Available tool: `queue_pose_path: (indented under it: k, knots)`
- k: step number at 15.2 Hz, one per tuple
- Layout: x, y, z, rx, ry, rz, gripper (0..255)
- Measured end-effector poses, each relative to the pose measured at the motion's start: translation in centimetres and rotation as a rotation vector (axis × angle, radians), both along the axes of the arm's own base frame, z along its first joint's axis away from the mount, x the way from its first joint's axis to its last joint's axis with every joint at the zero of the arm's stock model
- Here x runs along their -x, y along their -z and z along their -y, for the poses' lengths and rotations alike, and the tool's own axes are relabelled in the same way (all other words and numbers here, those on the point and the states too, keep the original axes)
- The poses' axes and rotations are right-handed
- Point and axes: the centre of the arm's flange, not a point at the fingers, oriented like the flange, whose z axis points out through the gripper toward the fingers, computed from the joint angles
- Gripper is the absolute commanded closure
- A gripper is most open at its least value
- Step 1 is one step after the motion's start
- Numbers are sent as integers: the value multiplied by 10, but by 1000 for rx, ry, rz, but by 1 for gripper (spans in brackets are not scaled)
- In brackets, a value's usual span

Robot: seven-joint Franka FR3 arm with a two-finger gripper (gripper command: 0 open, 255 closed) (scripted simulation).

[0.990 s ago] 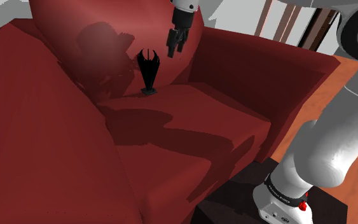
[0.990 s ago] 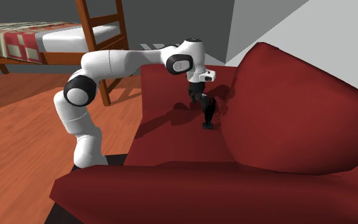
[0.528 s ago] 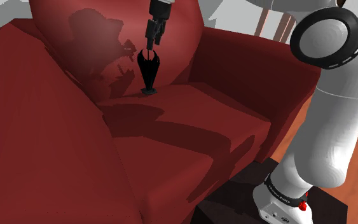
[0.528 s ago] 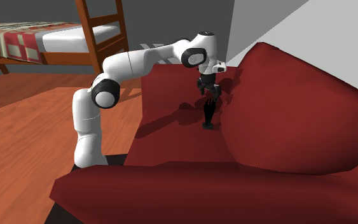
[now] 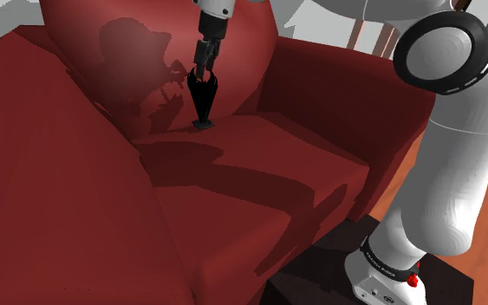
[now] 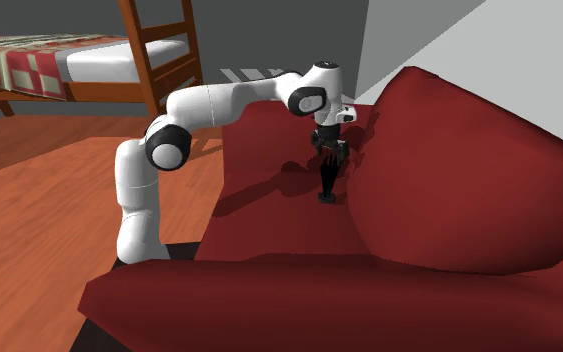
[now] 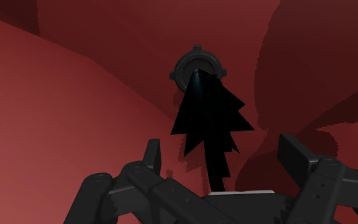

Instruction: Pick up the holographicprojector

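The black holographicprojector (image 5: 204,106) is seen upright on the red sofa (image 5: 259,173) seat, upper centre of the shoulder view. The jaws are spread around its top, nothing gripped. If closed off-centre, the slim piece could be tipped over.

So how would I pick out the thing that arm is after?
Find the dark red sofa and look to the back of its seat, where the cushion meets the backrest. A small black spiky object stands upright there on a round foot, under the open black two-finger gripper. Its jagged black outline stands out against the plain red cushions.
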Motion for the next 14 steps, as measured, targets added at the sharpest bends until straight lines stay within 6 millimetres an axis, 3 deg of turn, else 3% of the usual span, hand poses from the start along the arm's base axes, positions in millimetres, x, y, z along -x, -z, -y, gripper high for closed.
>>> queue_pose_path:
  k: [1,2,14]
  knots:
    - [0,3,0,0,0,0,0]
    - [0,5,0,0,0,0,255]
    - [0,1,-1,0,0,1,255]
